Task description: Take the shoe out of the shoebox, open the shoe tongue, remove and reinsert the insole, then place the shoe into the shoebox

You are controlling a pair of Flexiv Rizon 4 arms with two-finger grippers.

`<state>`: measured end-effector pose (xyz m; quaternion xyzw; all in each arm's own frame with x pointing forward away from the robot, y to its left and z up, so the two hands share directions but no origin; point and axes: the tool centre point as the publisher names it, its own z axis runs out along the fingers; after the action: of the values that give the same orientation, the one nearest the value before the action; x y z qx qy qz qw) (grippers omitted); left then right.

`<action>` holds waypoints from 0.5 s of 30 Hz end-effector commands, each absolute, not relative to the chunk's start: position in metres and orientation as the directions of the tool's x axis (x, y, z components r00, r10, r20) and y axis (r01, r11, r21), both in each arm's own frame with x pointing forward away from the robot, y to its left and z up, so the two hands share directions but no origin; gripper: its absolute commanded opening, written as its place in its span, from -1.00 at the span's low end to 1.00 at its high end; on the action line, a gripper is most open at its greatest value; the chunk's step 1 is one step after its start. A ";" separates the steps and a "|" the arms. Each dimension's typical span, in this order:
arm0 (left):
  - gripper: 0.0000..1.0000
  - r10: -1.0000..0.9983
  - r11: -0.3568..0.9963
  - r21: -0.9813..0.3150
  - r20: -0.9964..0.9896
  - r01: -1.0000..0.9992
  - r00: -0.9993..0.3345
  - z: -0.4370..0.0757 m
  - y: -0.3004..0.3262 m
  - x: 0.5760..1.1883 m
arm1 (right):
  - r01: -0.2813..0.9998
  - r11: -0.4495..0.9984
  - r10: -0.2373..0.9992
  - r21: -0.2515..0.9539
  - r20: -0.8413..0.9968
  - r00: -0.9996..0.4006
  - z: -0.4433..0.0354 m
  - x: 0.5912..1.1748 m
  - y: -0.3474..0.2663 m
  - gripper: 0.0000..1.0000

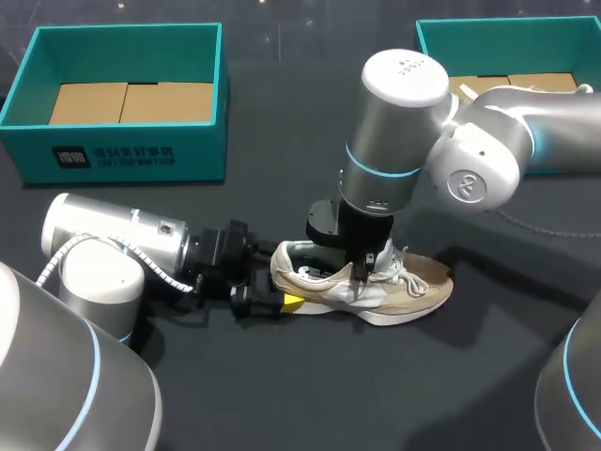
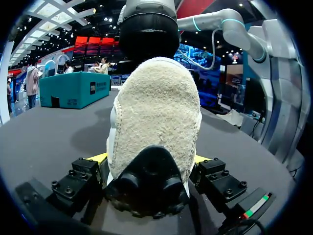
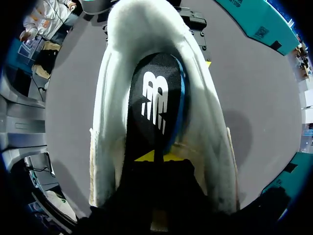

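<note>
A beige and white shoe (image 1: 413, 287) lies on its sole on the dark table, toe pointing right. My left gripper (image 1: 282, 299) is at its heel. In the left wrist view the heel (image 2: 156, 112) sits between that gripper's (image 2: 149, 159) widely spread yellow-tipped fingers (image 2: 98, 157), which press on both sides. My right gripper (image 1: 362, 272) comes straight down into the shoe's opening. In the right wrist view its (image 3: 156, 157) yellow tips are together on the black insole (image 3: 154, 98), whose blue edge shows inside the white shoe (image 3: 117, 63) lining.
An open teal shoebox (image 1: 122, 155) with cardboard on its floor stands at the back left. A second teal box (image 1: 441, 38) is at the back right, behind my right arm. The first box (image 2: 73, 90) also shows far beyond the shoe.
</note>
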<state>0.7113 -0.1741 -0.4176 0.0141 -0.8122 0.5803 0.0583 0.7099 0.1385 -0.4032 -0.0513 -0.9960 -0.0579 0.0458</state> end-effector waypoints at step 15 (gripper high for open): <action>-1.00 0.042 0.326 -0.941 0.111 -0.092 -0.993 -0.420 -0.173 0.708 | -0.031 0.949 0.012 0.313 -0.137 -0.991 -0.380 0.698 0.120 -1.00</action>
<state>0.7112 -0.1740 -0.4174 0.0143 -0.8121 0.5804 0.0582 0.7102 0.1406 -0.3874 0.0049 -0.9912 -0.1230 -0.0481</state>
